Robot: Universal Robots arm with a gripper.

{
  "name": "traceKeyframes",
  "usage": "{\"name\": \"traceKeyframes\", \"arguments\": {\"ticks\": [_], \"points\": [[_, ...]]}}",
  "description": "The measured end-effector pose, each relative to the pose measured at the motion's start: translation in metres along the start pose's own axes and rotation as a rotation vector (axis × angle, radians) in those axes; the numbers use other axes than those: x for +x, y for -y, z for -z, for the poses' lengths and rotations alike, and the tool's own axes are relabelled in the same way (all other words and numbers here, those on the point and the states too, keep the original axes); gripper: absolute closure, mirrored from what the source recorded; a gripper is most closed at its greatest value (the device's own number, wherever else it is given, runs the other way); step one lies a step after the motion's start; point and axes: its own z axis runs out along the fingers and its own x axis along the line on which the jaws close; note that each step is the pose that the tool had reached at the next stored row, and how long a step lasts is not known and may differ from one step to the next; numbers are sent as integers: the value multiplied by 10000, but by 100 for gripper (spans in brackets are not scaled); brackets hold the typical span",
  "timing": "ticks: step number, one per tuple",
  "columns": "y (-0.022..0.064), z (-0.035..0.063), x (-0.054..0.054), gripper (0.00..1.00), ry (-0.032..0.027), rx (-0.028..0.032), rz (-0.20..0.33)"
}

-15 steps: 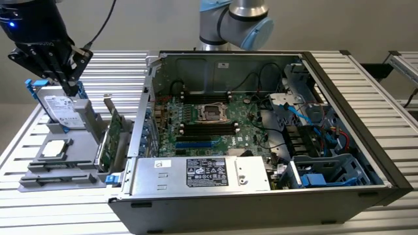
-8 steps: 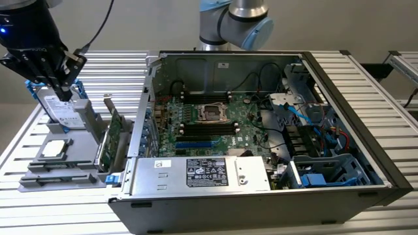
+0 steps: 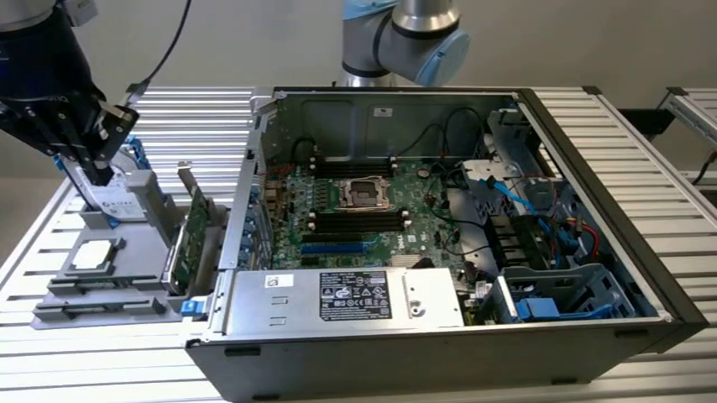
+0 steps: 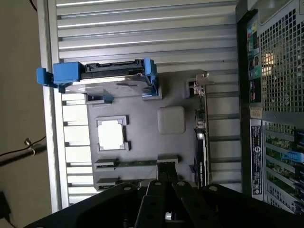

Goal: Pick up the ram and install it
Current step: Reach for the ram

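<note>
Gripper (image 3: 99, 172) (image 4: 166, 176) hangs over the grey parts tray (image 3: 67, 317) (image 4: 140, 142) at the exterior view's left, near the hard drive with blue rails (image 3: 117, 200) (image 4: 109, 78), fingers pressed together with nothing between them. The ram (image 4: 137, 163) lies on edge in one of the tray's long holders, one end right by the fingertips (contact can't be told), beside the CPU chip (image 3: 96, 252) (image 4: 112, 134) and near the upright expansion card (image 3: 196, 235) (image 4: 202, 137). The open PC case (image 3: 583, 193) stands on the slatted table (image 3: 201, 109) to the exterior view's right of the tray, with the motherboard (image 3: 336, 243) and its memory slots (image 3: 356, 220) exposed.
</note>
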Motion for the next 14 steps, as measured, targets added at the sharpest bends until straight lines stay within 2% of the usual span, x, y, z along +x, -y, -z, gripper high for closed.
{"name": "traceKeyframes", "arguments": {"ticks": [6,14], "points": [[95,-41,28,89,-139,9,-4],[218,-86,53,89,-170,16,60]]}}
